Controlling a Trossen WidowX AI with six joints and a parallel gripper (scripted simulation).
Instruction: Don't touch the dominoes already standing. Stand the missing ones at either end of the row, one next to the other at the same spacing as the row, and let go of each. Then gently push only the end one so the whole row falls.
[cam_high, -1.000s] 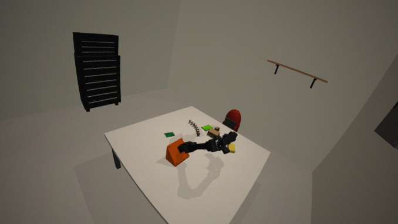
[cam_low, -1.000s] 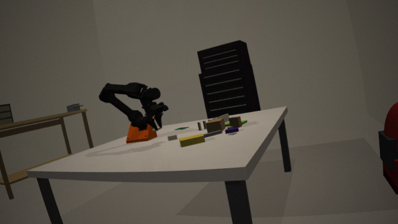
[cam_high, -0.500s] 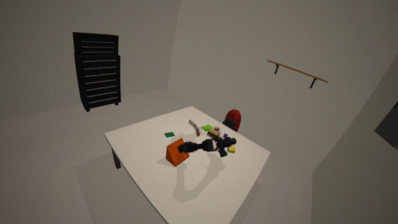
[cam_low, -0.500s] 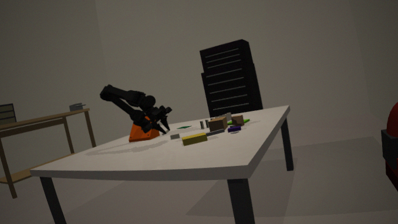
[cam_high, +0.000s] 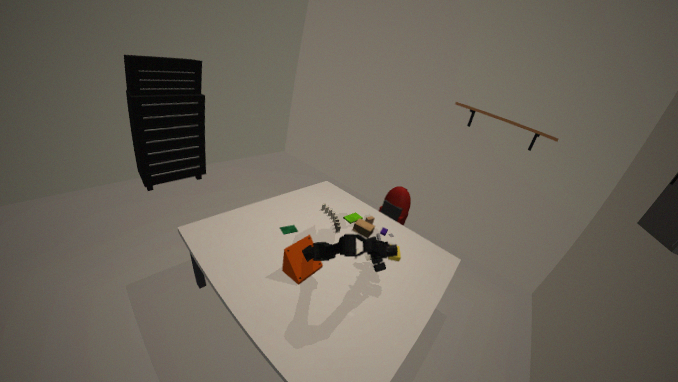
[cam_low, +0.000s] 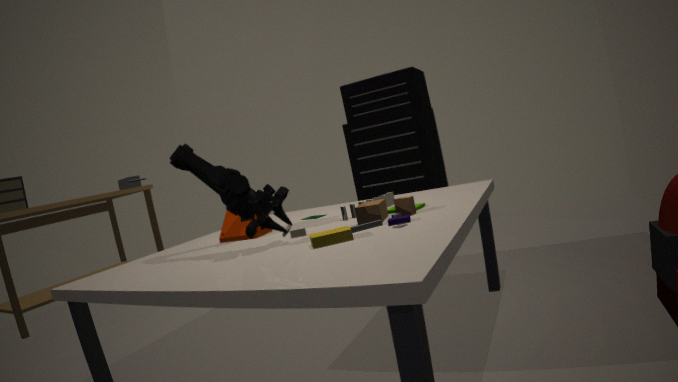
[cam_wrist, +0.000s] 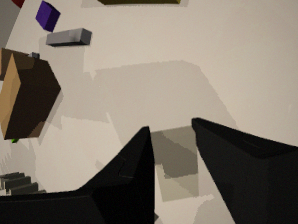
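My gripper (cam_high: 380, 265) (cam_low: 286, 229) (cam_wrist: 170, 129) is shut on a grey domino (cam_low: 298, 232) (cam_wrist: 174, 156) and holds it low, just at the table top, tilted forward. The row of standing grey dominoes (cam_high: 330, 216) (cam_low: 347, 211) (cam_wrist: 15, 183) is at the far side of the table, well behind and to the left of the gripper. Another grey domino (cam_low: 367, 226) (cam_wrist: 68, 36) lies flat between the yellow block and the purple block.
A yellow block (cam_high: 396, 256) (cam_low: 331, 236) lies just ahead of the gripper. A brown box (cam_high: 364, 228) (cam_low: 371, 211) (cam_wrist: 27, 96), a purple block (cam_high: 384, 231) (cam_low: 399, 219) (cam_wrist: 47, 15), two green tiles (cam_high: 288, 229) (cam_high: 353, 217) and the orange arm base (cam_high: 300, 260) are also on the table.
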